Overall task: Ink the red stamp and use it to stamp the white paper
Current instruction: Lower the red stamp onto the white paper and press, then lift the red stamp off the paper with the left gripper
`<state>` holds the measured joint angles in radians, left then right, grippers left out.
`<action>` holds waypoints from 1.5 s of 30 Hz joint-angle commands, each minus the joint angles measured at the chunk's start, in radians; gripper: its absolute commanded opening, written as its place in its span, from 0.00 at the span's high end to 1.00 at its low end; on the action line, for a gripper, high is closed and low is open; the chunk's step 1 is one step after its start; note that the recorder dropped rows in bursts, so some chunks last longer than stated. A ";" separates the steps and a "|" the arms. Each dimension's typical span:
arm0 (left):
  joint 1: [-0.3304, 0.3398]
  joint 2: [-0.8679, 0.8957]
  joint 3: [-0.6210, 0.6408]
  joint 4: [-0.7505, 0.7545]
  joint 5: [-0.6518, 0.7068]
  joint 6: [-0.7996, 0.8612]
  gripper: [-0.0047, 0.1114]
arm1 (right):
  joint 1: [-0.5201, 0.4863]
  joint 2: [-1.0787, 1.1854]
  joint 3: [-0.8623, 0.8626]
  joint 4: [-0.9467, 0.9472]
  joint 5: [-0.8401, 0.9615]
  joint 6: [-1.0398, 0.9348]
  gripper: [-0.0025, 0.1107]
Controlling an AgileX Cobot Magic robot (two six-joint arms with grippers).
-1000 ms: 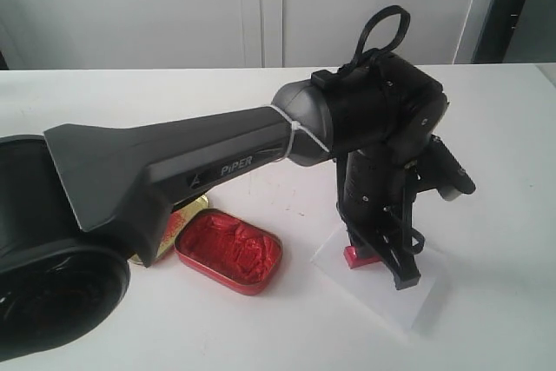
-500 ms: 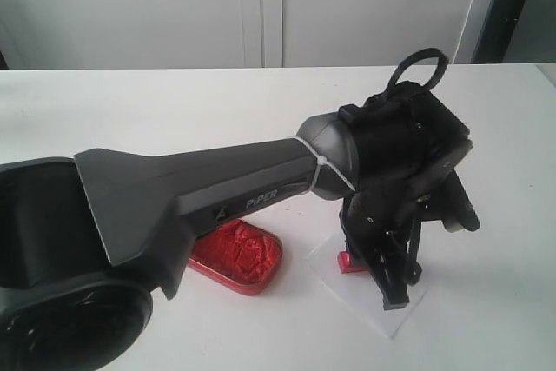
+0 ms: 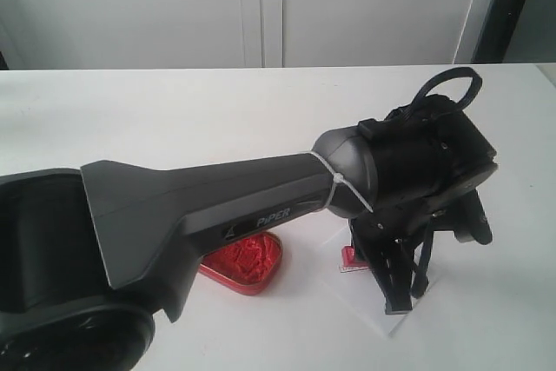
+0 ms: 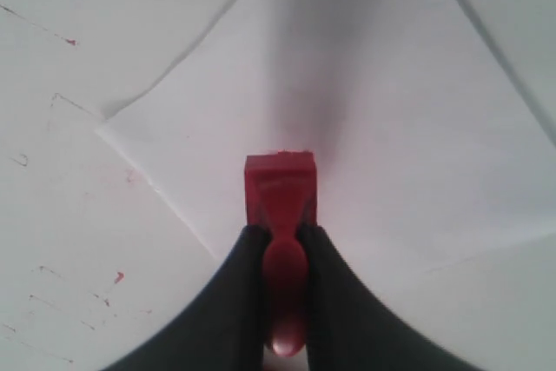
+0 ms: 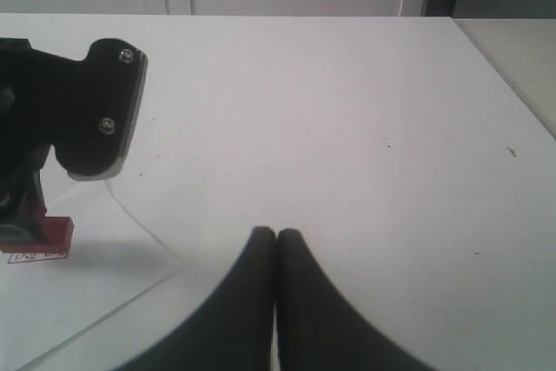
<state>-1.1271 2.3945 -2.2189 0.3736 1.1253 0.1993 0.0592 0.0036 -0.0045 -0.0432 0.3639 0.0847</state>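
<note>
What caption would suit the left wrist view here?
Left gripper pinching the red stamp by its handle over the white paper.

The only readable word is the brand name "PiPER" (image 3: 274, 215). It is printed in pale letters on the side of the dark casing of the left arm (image 3: 200, 202) and shows in the exterior view. Just beside the word, on the side toward the arm's base, sits a small pale triangular emblem (image 3: 229, 232). In the right wrist view a small red rectangular imprint (image 5: 26, 256) lies on the white paper (image 5: 95, 301), right at the base of the red stamp (image 5: 43, 232). There are marks inside its outline, but they are too small to read.
</note>
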 commanded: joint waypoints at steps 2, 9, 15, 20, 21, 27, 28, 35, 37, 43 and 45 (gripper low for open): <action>-0.002 -0.032 -0.005 -0.017 0.072 -0.012 0.96 | 0.001 -0.004 0.004 -0.006 -0.014 0.000 0.98; 0.000 -0.045 -0.005 -0.029 0.072 -0.017 0.96 | 0.001 -0.004 0.004 -0.006 -0.014 0.000 0.98; 0.049 -0.048 -0.005 -0.195 0.072 -0.017 0.96 | 0.001 -0.004 0.004 -0.006 -0.014 0.000 0.98; 0.100 -0.072 -0.005 -0.329 0.048 -0.017 0.96 | 0.001 -0.004 0.004 -0.006 -0.014 0.000 0.98; 0.111 -0.079 -0.005 -0.342 0.041 -0.017 0.96 | 0.001 -0.004 0.004 -0.006 -0.014 0.000 0.98; 0.200 -0.092 -0.005 -0.507 0.027 0.017 0.96 | 0.001 -0.004 0.004 -0.006 -0.014 0.000 0.98; 0.215 -0.092 -0.005 -0.529 0.027 0.021 0.96 | 0.001 -0.004 0.004 -0.006 -0.014 0.000 0.98; 0.334 -0.092 -0.005 -0.721 0.016 0.051 0.96 | 0.001 -0.004 0.004 -0.006 -0.014 0.000 0.98; 0.362 -0.092 -0.005 -0.752 0.010 0.051 0.96 | 0.001 -0.004 0.004 -0.006 -0.014 0.000 0.98; 0.450 -0.092 -0.005 -0.838 -0.029 0.051 0.96 | 0.001 -0.004 0.004 -0.006 -0.014 0.000 0.98; 0.476 -0.086 -0.005 -0.868 -0.038 0.051 0.96 | 0.001 -0.004 0.004 -0.006 -0.014 0.000 0.98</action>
<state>-0.6855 2.3182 -2.2189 -0.4348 1.0895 0.2463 0.0592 0.0036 -0.0045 -0.0432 0.3639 0.0847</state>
